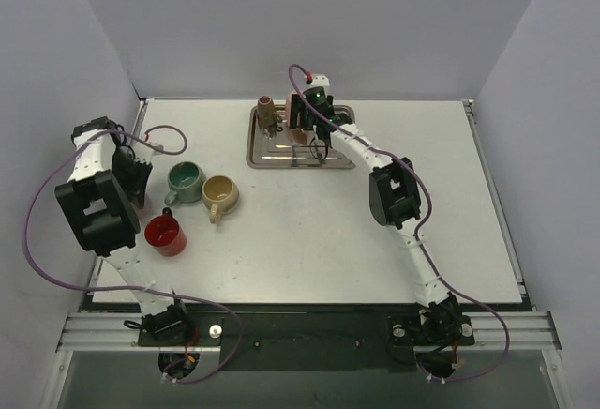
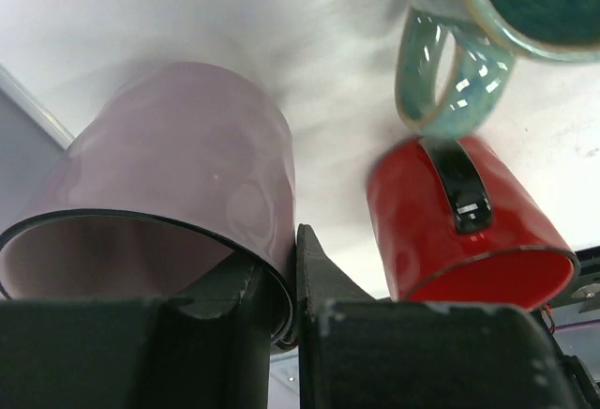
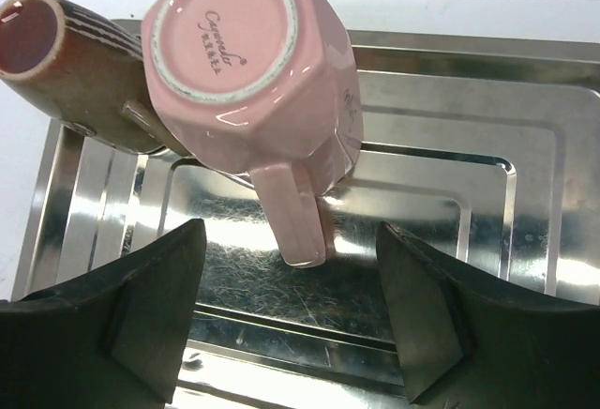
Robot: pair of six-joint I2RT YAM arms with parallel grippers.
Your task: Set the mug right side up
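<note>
Pink mug upside-down in tray; R hand open, L hand grips lilac mug.

pink mug upside down, base up, on metal tray

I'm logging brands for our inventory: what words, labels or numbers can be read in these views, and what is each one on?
"Carmelo" (script, my best reading): on the base of the pink mug in the steel tray.
Small line printed under that word: too small to read.
Faint mark on the same mug's side: unreadable.
Nothing else legible shows in any view.
</note>
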